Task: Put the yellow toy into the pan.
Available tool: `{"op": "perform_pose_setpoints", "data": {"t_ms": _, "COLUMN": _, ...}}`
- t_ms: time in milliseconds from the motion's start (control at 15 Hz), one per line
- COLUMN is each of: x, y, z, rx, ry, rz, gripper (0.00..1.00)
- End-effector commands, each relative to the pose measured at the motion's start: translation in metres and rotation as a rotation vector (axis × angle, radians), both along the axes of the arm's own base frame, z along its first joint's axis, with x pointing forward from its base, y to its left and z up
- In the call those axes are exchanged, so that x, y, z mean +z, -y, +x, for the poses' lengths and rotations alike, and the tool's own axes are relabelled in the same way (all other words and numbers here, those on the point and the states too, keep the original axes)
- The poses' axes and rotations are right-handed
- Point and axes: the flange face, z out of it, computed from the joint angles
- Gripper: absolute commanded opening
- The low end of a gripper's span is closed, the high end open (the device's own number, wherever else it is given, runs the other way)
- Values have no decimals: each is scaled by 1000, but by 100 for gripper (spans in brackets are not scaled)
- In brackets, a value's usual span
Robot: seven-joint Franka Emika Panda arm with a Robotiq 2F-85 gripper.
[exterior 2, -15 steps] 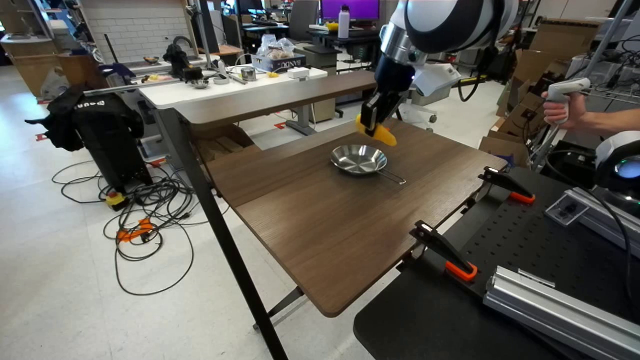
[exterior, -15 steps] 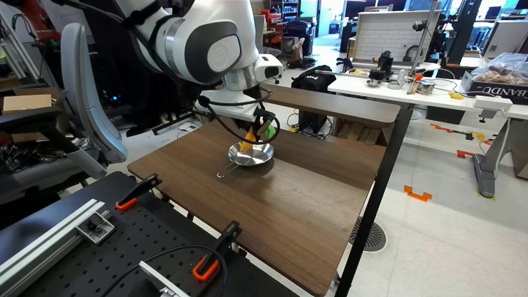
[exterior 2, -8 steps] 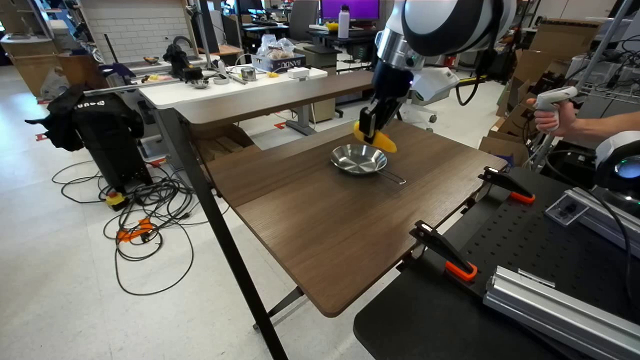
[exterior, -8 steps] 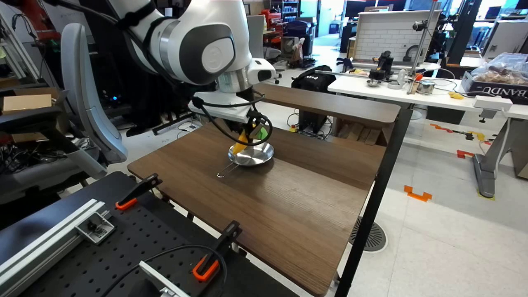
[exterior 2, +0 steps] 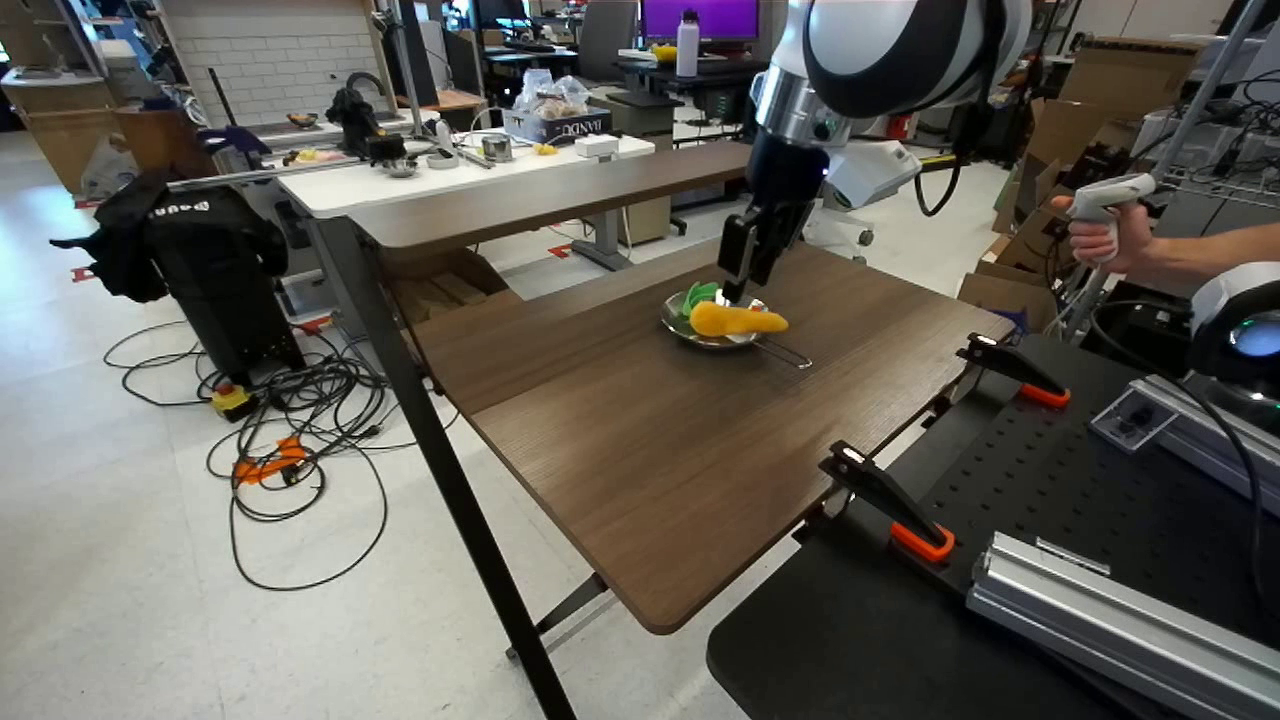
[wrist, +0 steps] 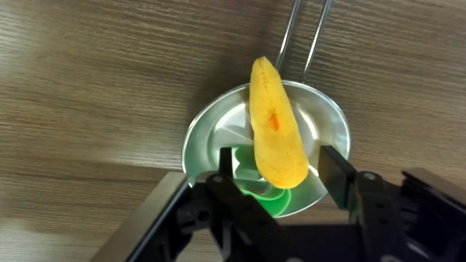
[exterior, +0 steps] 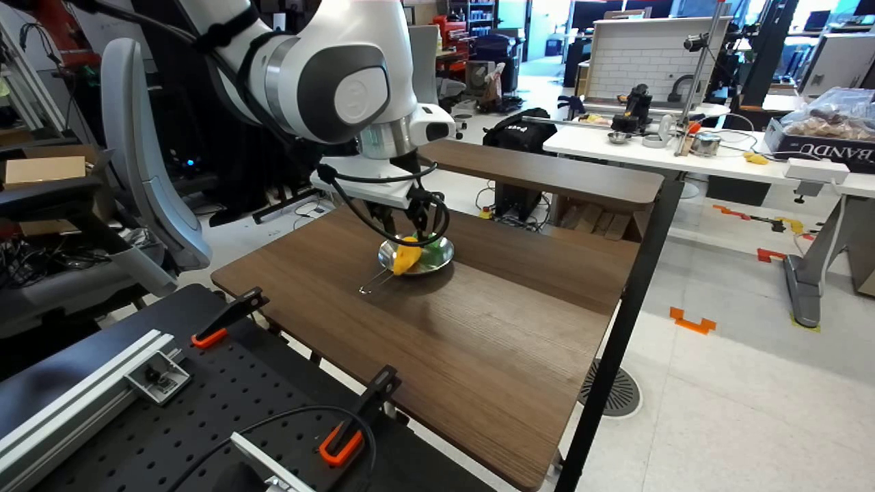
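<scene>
"Working on which step, by the look of things?"

"Judging by the wrist view, on the release, near the end of the task. See the yellow toy point(wrist: 276, 134) lying across the pan point(wrist: 327, 120), thick part inside."

"Holding anything in the gripper point(wrist: 276, 153)?"

"Apparently nothing. Look at the fingers point(wrist: 335, 174): spread wide, with a gap to either side of the toy. Compare both exterior views: same reading, with the gripper just above the pan and the pan flat on the table point(exterior 2: 640, 470)."

"Lying wholly inside?"

"Not quite. Notice the tapered tip point(wrist: 263, 69), poking past the pan's edge beside the handle point(wrist: 287, 36). Cannot tell whether touching that edge or hanging just over it, nor whether fully settled. At the thick part, find the green end point(wrist: 277, 205), down on the side away from the handle, partly hidden behind a finger."

"Calling for what next?"

"Probably for rising straight up, with the fingers left apart, so as not to drag the toy along. Then for a look at that tip. In case of a slide over the edge, perhaps for a gentle push back toward the middle. Otherwise, for backing away."
</scene>
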Motion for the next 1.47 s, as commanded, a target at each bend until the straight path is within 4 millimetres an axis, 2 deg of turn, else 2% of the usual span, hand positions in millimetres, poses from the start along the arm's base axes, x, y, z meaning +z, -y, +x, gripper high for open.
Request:
{"op": "perform_pose_setpoints", "data": {"t_ms": 0, "x": 1, "y": -1, "z": 2, "rx": -7, "ry": -13, "rz": -4, "gripper": 96}}
{"op": "perform_pose_setpoints", "data": {"t_ms": 133, "x": 7, "y": -2, "z": 2, "rx": -9, "ry": -12, "rz": -4, "gripper": 100}}
{"op": "perform_pose_setpoints", "data": {"t_ms": 733, "x": 49, "y": -1, "z": -7, "rx": -32, "ry": -12, "rz": -16, "gripper": 100}}
{"op": "perform_pose_setpoints", "data": {"t_ms": 1333, "x": 108, "y": -4, "z": -36, "rx": -79, "ry": -83, "rz": -1, "gripper": 100}}
{"op": "perform_pose_setpoints", "data": {"t_ms": 1400, "x": 90, "y": -3, "z": -20, "rx": -62, "ry": -69, "rz": -15, "gripper": 100}}
